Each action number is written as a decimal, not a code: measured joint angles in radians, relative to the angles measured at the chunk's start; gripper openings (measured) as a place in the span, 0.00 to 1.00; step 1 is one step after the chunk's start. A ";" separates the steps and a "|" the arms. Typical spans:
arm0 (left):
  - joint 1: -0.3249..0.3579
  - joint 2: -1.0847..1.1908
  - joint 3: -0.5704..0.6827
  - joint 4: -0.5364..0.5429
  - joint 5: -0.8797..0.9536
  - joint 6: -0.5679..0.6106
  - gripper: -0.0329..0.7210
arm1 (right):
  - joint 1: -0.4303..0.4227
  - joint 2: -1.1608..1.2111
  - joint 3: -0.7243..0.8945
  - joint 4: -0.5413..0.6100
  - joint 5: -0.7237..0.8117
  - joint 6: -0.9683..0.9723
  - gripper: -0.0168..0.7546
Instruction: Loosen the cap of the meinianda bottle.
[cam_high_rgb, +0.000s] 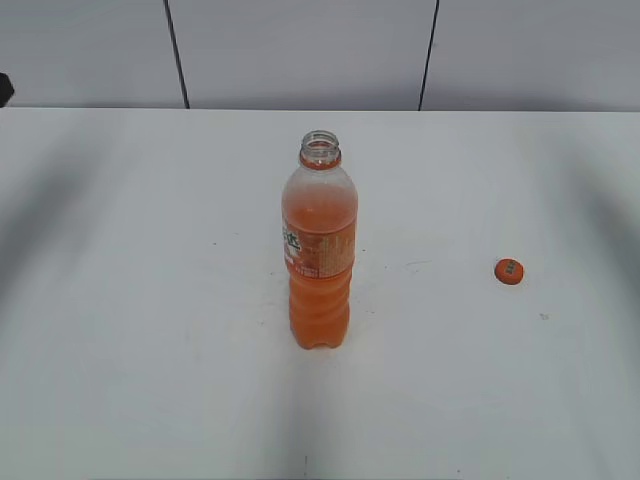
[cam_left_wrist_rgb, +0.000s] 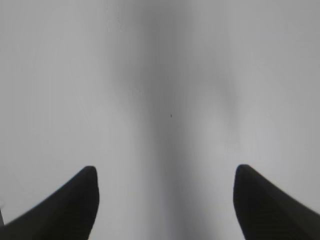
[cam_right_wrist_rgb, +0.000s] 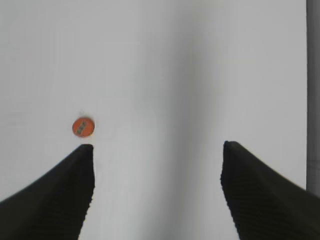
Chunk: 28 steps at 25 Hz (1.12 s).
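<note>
The meinianda bottle (cam_high_rgb: 320, 250) stands upright in the middle of the white table, its mouth open with no cap on it. The orange cap (cam_high_rgb: 509, 271) lies flat on the table to the bottle's right, top side up; it also shows in the right wrist view (cam_right_wrist_rgb: 83, 126). My right gripper (cam_right_wrist_rgb: 157, 150) is open and empty above the table, the cap just beyond its left fingertip. My left gripper (cam_left_wrist_rgb: 165, 172) is open and empty over bare table. Only a tip of my left gripper shows in the exterior view.
The white table (cam_high_rgb: 150, 300) reaches back to a grey panelled wall (cam_high_rgb: 300, 50). The table's edge shows at the right of the right wrist view (cam_right_wrist_rgb: 307, 100). Soft arm shadows fall on the table at both sides.
</note>
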 joint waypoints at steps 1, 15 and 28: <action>0.000 -0.015 -0.002 -0.008 0.019 0.000 0.72 | 0.000 -0.005 -0.010 0.002 0.028 -0.003 0.79; 0.003 -0.684 0.497 -0.085 0.004 0.002 0.72 | 0.000 -0.543 0.447 0.009 0.031 -0.007 0.79; 0.003 -1.362 0.901 -0.148 -0.081 0.002 0.72 | 0.000 -0.967 1.051 0.021 -0.085 -0.007 0.79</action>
